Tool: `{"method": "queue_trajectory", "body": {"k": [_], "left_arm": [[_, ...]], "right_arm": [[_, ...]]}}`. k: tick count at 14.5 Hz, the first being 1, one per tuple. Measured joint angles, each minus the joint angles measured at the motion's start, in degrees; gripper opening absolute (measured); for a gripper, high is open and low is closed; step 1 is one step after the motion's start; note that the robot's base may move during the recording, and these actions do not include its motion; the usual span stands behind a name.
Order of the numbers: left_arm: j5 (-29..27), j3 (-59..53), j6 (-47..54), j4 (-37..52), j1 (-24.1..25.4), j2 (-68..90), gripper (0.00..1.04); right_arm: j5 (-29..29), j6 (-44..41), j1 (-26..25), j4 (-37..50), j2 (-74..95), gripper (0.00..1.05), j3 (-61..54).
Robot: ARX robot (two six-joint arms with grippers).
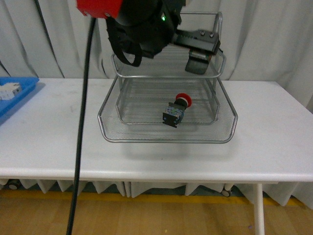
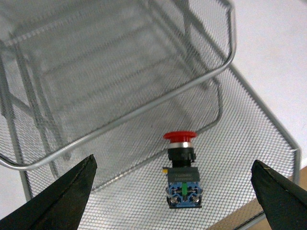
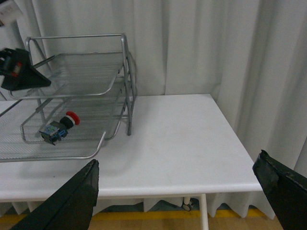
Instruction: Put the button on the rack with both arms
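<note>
The button (image 1: 176, 110), with its red cap and black and blue body, lies on its side on the mesh of the rack's (image 1: 166, 141) pulled-out bottom tray. My left gripper (image 1: 198, 59) hangs open above the rack's upper tiers, apart from the button. In the left wrist view the button (image 2: 182, 178) lies free on the mesh, below and between the spread fingers of the left gripper (image 2: 173, 163). My right gripper (image 3: 177, 162) is open and empty in front of the table, well away from the rack (image 3: 125, 72) and the button (image 3: 58, 128).
A shallow blue tray (image 1: 14, 95) holding a white part (image 1: 10, 89) sits at the table's far left. The white table (image 1: 264, 137) runs to the right of the rack, and curtains hang behind it. A black cable (image 1: 80, 147) hangs in front at the left.
</note>
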Motion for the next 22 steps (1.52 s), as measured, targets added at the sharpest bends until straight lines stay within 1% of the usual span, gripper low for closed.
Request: {"method": "queue_trajectory", "body": {"k": [2,3,4,5,6,7,8,9,11,12,13,17,20,21,22], "left_arm": [[2.73,-12.35,1.18,10.43,-0.02,-9.77,0.98],[3.1,-18.67,1.2,14.34,0.46,-14.88,0.98],[2.58,-23.76,1.36,16.63,1.2,-19.39,0.98],[1.16,-29.09,1.53,18.21,2.99,-24.5,0.98],[-8.26,-37.22,-0.15,33.18,4.11,-28.74,0.89],[-15.93,-45.29,-2.54,45.53,6.21,-32.83,0.76],[-17.14,-52.74,-3.74,53.4,8.79,-36.37,0.64],[-15.41,-59.49,-4.42,57.81,10.73,-39.85,0.49],[-11.82,-67.28,-4.96,59.36,13.6,-45.07,0.25],[-10.29,-70.93,-4.98,59.76,15.34,-48.15,0.11],[-8.9,-73.37,-5.2,59.78,16.72,-50.69,0.02],[-4.57,-81.02,-5.18,57.66,20.72,-60.33,0.02],[-2.36,-84.87,-5.18,53.72,23.23,-68.02,0.02],[0.59,-85.81,-5.18,52.04,25.09,-70.64,0.02],[2.43,-86.73,-5.18,50.21,28.09,-73.22,0.02]], "right_arm": [[0.0,0.0,0.0,-0.02,0.0,0.98,0.0],[0.0,0.0,0.0,0.0,0.0,0.98,0.0],[0.0,0.0,0.0,0.0,0.0,0.98,0.0],[0.0,0.0,0.0,-0.02,0.0,0.98,0.0],[-0.02,0.0,0.0,0.0,0.0,0.98,0.0],[-0.02,0.0,0.0,0.0,0.0,0.98,0.0],[-0.02,0.0,0.0,0.0,0.0,0.98,0.0],[-0.02,0.0,0.0,0.0,0.0,0.98,0.0],[-0.02,0.0,0.0,0.0,0.0,0.98,0.0],[0.0,0.0,0.0,0.0,0.0,0.98,0.0],[0.0,0.0,0.0,0.0,0.0,0.98,0.0],[-0.02,0.0,0.0,0.0,0.0,0.98,0.0],[-0.02,0.0,0.0,0.0,0.0,0.98,0.0],[-0.02,0.0,0.0,0.0,0.0,0.98,0.0],[0.0,0.0,0.0,0.02,0.0,0.98,0.0]]}}
